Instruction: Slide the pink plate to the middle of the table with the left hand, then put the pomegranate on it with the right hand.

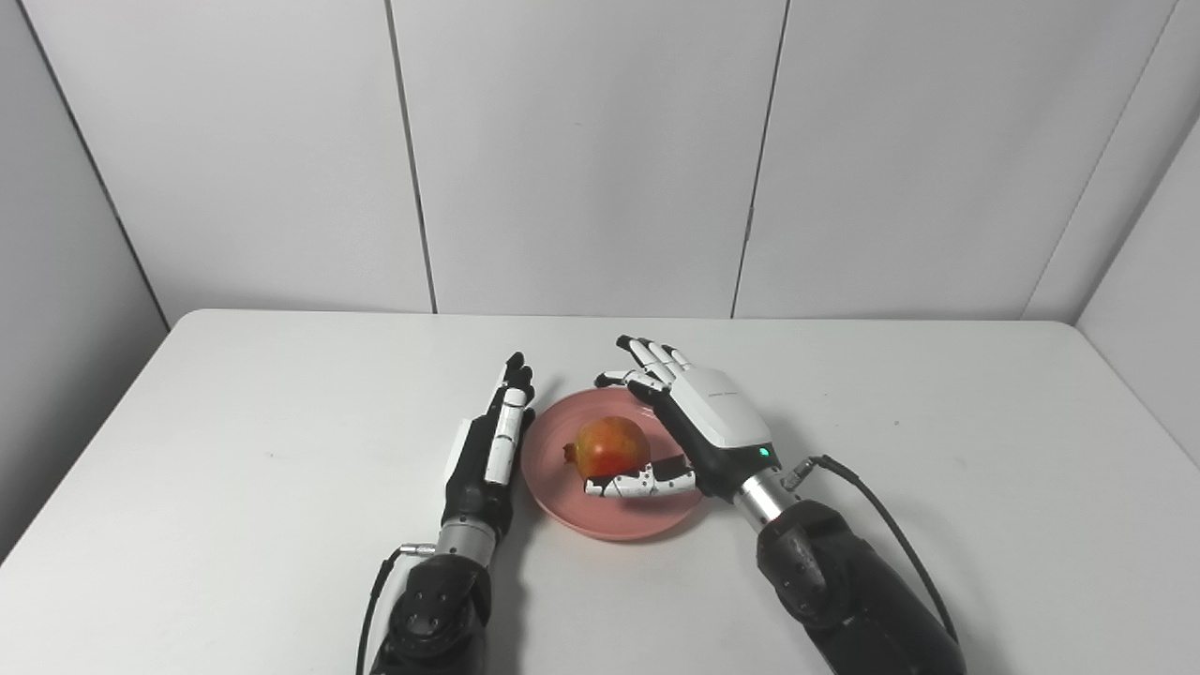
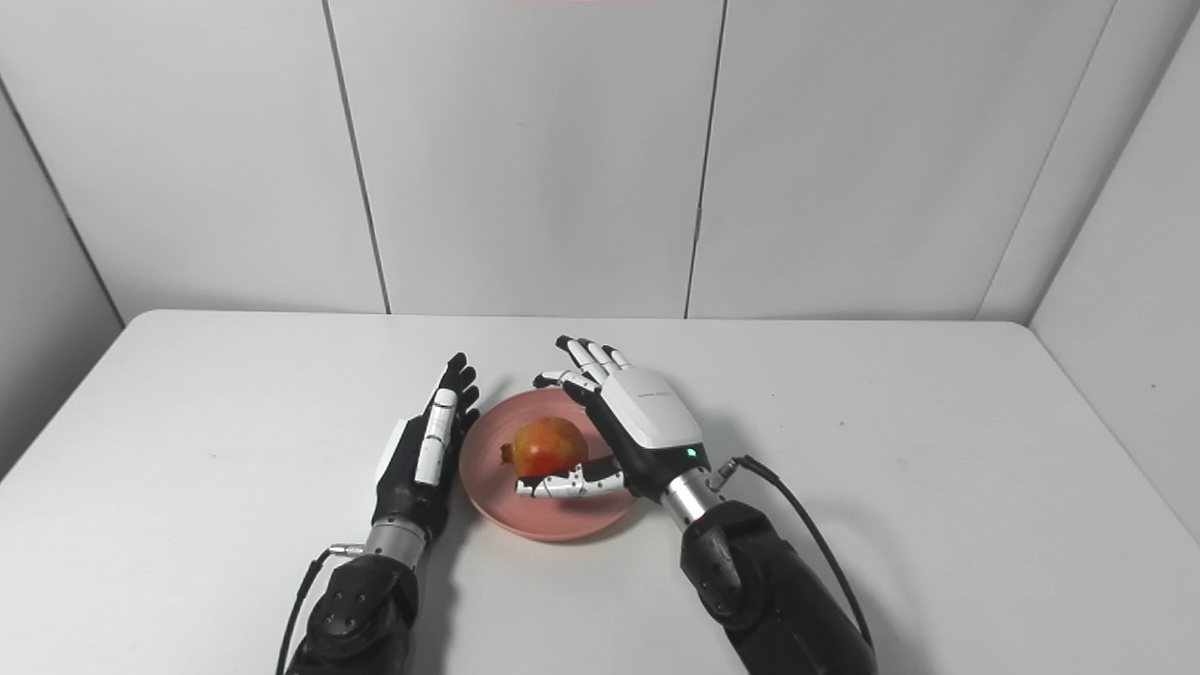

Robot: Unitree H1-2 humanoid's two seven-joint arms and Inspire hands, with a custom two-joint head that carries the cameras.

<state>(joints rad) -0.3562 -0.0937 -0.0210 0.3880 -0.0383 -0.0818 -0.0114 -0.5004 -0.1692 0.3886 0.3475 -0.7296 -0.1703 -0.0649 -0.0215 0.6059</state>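
A pink plate [image 1: 562, 495] lies near the middle of the white table [image 1: 234, 450]. A red-orange pomegranate [image 1: 611, 447] rests on the plate. My right hand [image 1: 698, 422] is open over the plate's right side, fingers spread behind the fruit and the thumb lying just in front of it; whether the thumb touches the fruit is unclear. My left hand [image 1: 492, 441] stands open on its edge on the table, palm toward the plate, straight fingers against the plate's left rim. The same scene shows in the right eye view, with the pomegranate [image 2: 548, 446] on the plate [image 2: 497, 497].
White wall panels stand behind the table's far edge. A black cable [image 1: 891, 530] loops from my right wrist over the table. Bare table surface spreads to the left and right of the plate.
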